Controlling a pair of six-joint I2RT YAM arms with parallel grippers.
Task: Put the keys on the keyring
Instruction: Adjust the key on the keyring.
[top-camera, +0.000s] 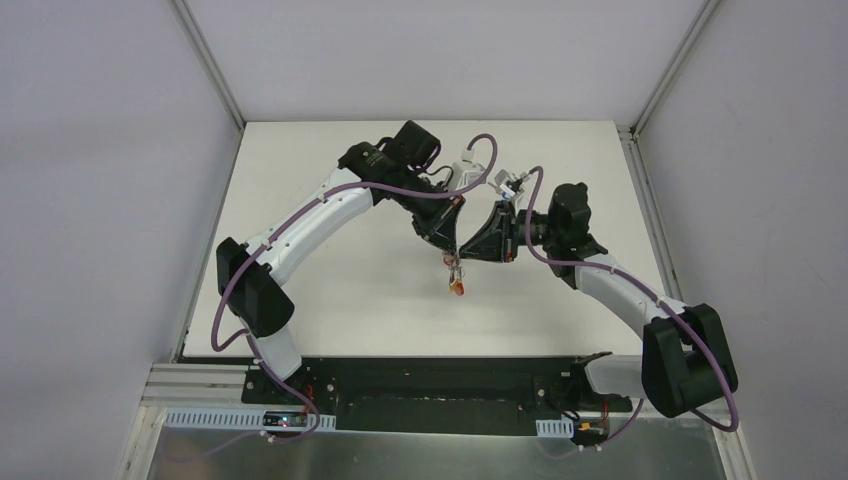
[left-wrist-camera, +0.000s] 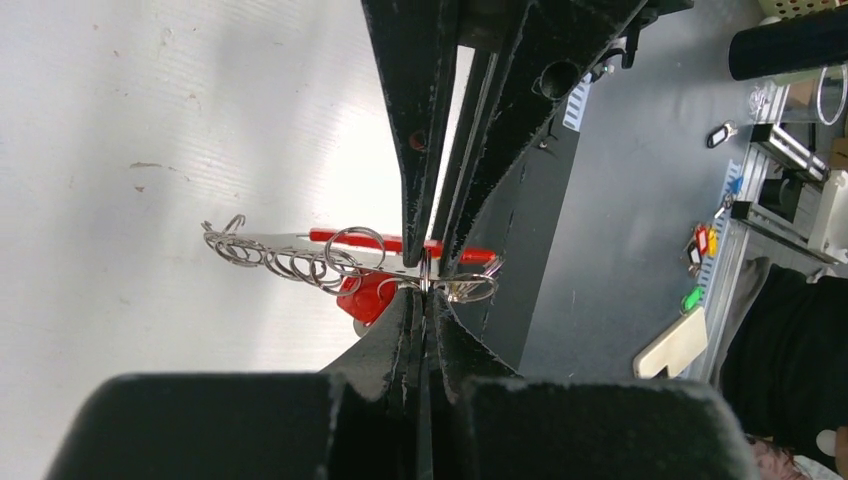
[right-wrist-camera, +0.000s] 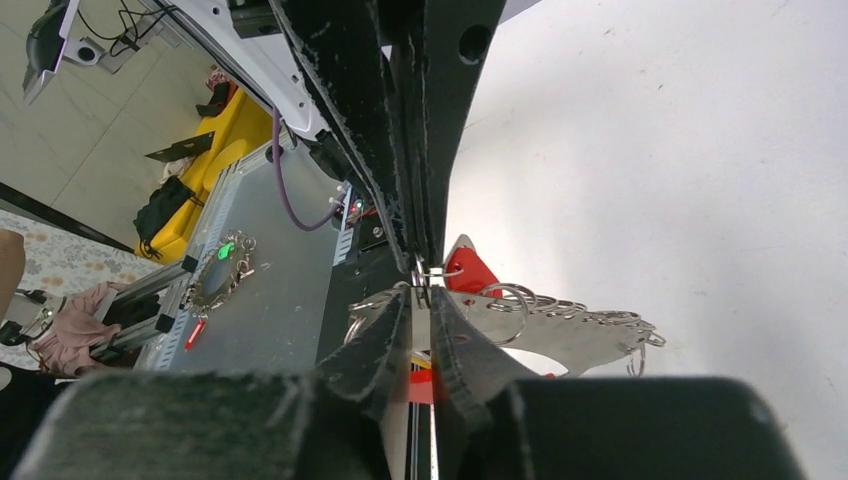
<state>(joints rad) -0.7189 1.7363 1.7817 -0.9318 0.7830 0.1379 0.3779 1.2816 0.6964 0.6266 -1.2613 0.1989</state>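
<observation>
Both grippers meet over the middle of the white table (top-camera: 330, 300), holding the keyring (top-camera: 455, 270) off the surface. Its grey plate (right-wrist-camera: 570, 335) carries a row of wire clips (left-wrist-camera: 290, 262), and a separate red tag (left-wrist-camera: 395, 242) shows edge-on. My right gripper (right-wrist-camera: 420, 297) is shut on the grey plate's edge, with a thin slit between its pads. My left gripper (left-wrist-camera: 425, 288) is shut on a thin metal piece beside a red tag (left-wrist-camera: 365, 297). This looks like a key's ring, though I cannot be sure. The red tag (top-camera: 457, 288) hangs below the grippers.
Each arm reaches in from its own side, and purple cables loop above them. The black base rail (top-camera: 430, 385) runs along the near edge. Past that edge lie spare coloured tags (left-wrist-camera: 702, 243), a cream block (left-wrist-camera: 675, 345) and a green-lit object (right-wrist-camera: 222, 252).
</observation>
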